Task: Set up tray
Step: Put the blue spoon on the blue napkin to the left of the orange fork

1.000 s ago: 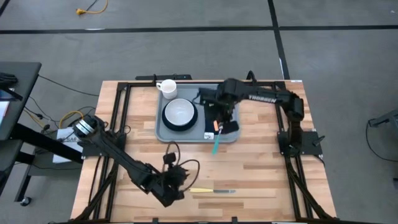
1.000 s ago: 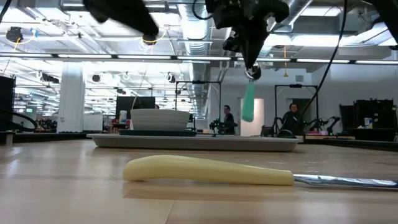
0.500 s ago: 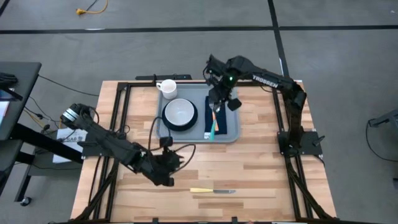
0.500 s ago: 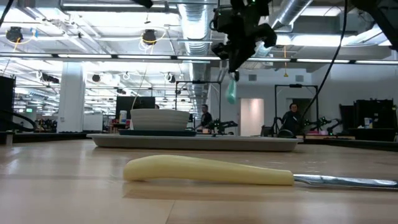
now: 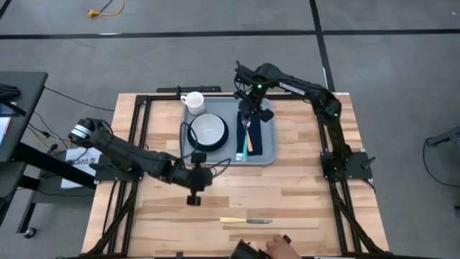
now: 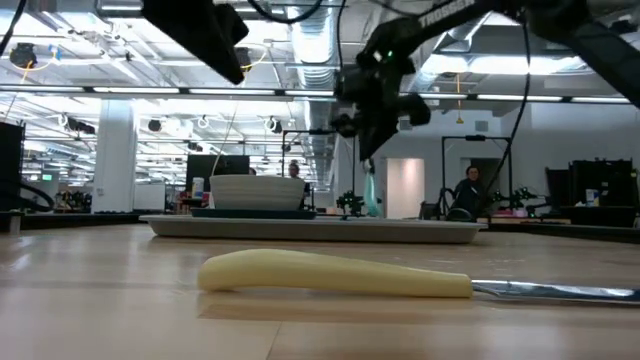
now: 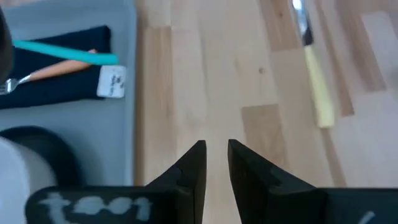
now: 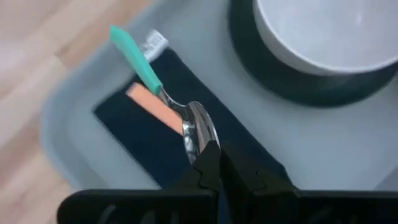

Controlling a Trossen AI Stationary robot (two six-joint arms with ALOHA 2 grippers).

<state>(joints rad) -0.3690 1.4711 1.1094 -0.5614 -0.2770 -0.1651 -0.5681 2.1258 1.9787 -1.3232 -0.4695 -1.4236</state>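
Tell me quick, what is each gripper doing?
Left gripper: slightly open, empty, over the table.
Right gripper: closed on a spoon over the tray.

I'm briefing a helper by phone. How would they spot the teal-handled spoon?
Find the grey-blue tray at the table's far side. On its right half lies a dark navy napkin. The spoon hangs over it from the shut right gripper; the orange-handled fork lies flat.
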